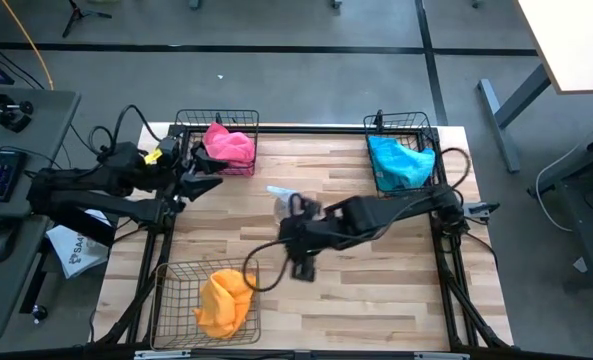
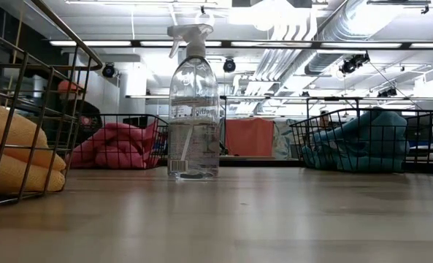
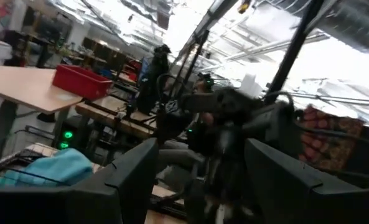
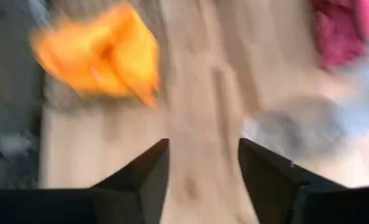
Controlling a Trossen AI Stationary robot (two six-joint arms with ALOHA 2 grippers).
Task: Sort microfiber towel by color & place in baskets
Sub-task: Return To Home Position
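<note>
Pink towels lie heaped in the far-left basket. Teal-blue towels fill the far-right basket, and orange towels sit in the near-left basket. My right gripper hovers over bare wood at mid-table, between the orange basket and the spray bottle. It is open and empty. My left gripper waits at the table's left edge beside the pink basket, open and holding nothing. The low view shows all three heaps resting inside their baskets.
A clear spray bottle stands upright at mid-table, just beyond my right arm's wrist. Black frame rails run along the table's left and right edges. Bare wood lies across the near right half of the table.
</note>
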